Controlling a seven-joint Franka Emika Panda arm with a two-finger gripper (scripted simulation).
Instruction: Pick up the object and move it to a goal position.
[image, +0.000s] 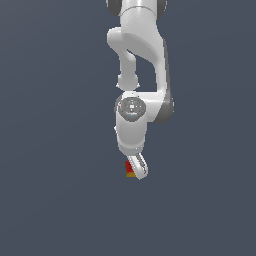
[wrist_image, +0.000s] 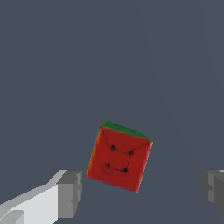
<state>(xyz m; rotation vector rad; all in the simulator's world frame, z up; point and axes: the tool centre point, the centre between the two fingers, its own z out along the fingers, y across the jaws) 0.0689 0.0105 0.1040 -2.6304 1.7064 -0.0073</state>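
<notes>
Your gripper (wrist_image: 140, 192) stands spread wide: in the wrist view one grey pad (wrist_image: 70, 194) sits on one side of the cube and the other pad (wrist_image: 214, 190) shows only at the frame's edge on the other side, with bare space between each pad and the cube. Nothing is pinched.

The cube (wrist_image: 119, 158) lies between the two fingers, closer to the pad on the white finger than to the other one, and it is turned at a slant to the line of the fingers. You see its red face, which carries four dark dots joined by thin dark lines, a green face along one edge and a thin orange strip along another. No letters, brand or label can be read on it.

In the exterior view the gripper (image: 136, 169) points down at the end of the white arm (image: 139, 75), and the cube (image: 130, 169) shows as a small red and yellow-orange patch just at the exterior view's left of the visible finger, mostly hidden behind it. You cannot tell from that view whether the cube touches the finger.

The tabletop (image: 55, 200) is a flat, plain grey-blue surface all around. Whether the cube rests on it cannot be told.
</notes>
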